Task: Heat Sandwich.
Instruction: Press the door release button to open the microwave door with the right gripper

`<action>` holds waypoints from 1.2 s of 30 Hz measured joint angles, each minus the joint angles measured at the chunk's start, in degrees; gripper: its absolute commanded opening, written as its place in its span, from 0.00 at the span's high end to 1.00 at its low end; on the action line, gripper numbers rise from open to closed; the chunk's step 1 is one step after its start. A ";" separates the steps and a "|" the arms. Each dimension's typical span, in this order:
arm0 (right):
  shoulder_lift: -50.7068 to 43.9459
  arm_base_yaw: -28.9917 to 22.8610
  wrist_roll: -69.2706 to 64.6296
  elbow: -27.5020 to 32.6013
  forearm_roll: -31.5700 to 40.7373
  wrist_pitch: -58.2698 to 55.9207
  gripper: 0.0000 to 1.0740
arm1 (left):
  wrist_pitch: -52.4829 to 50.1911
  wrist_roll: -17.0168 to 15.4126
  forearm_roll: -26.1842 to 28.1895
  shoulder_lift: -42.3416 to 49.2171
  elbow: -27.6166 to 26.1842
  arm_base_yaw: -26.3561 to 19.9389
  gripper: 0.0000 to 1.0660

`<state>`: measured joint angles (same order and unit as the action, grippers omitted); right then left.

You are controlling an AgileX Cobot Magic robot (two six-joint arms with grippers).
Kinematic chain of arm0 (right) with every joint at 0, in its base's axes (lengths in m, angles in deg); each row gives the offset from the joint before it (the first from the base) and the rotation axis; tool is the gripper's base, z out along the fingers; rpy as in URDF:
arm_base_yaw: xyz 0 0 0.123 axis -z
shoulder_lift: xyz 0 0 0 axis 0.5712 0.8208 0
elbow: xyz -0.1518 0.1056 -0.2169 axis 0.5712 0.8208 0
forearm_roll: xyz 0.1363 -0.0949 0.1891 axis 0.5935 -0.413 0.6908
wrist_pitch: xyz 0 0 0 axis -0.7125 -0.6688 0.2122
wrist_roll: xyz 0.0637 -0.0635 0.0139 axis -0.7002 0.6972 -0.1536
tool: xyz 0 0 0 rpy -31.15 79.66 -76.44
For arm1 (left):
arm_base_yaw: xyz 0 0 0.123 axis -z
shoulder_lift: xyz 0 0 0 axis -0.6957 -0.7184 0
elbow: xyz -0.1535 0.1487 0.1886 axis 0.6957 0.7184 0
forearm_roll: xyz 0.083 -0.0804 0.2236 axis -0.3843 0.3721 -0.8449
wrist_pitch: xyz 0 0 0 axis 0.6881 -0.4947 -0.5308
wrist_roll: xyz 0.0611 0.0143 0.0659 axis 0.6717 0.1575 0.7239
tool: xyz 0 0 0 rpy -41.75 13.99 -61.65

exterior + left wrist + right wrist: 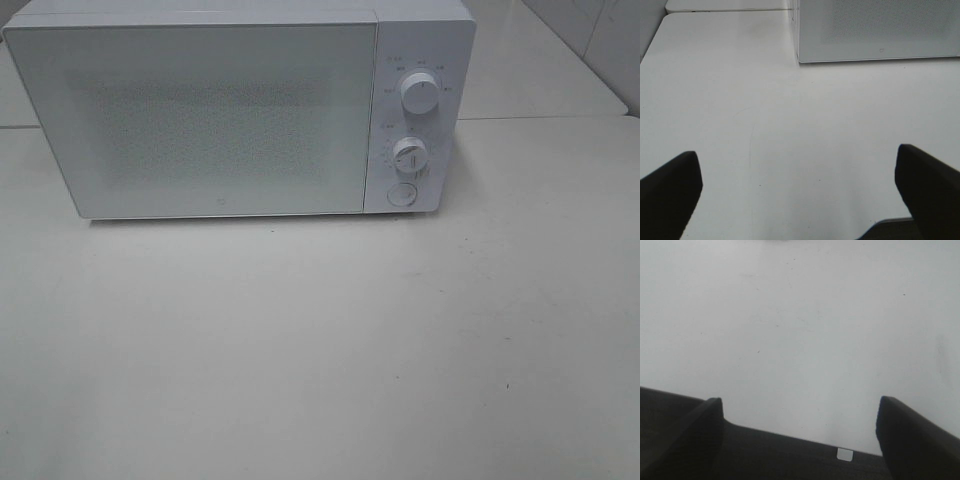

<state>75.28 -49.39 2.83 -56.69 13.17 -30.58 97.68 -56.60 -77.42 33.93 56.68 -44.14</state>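
Observation:
A white microwave [200,115] stands at the back of the table with its door shut; its lower front corner also shows in the left wrist view as the microwave [875,30]. The sandwich is out of view. My left gripper [799,187] is open, its two dark fingers wide apart over bare tabletop. My right gripper [799,432] is open too, with nothing between its fingers. Neither arm shows in the exterior high view.
The microwave's panel carries an upper knob [421,92], a lower knob [410,154] and a round button [401,194]. The white table [320,350] stretches in front. A second table surface [530,70] lies behind at the right.

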 measured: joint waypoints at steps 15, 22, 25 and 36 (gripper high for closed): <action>-14.55 8.02 -1.83 6.88 0.00 3.55 0.29 | 0.00 0.00 0.00 0.00 0.00 0.00 0.09; -18.16 8.65 -1.83 8.88 0.06 7.85 0.29 | 0.00 0.00 0.00 0.00 0.00 0.00 0.08; -18.16 8.65 -1.83 9.28 0.06 8.54 0.29 | 0.00 0.00 0.00 0.00 0.00 0.00 0.08; -18.16 8.65 -1.83 9.28 0.06 8.71 0.29 | 0.00 0.00 0.00 0.00 0.00 0.00 0.08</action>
<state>57.11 -40.73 1.00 -47.41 13.23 -21.87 97.68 -56.60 -77.42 33.93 56.68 -44.14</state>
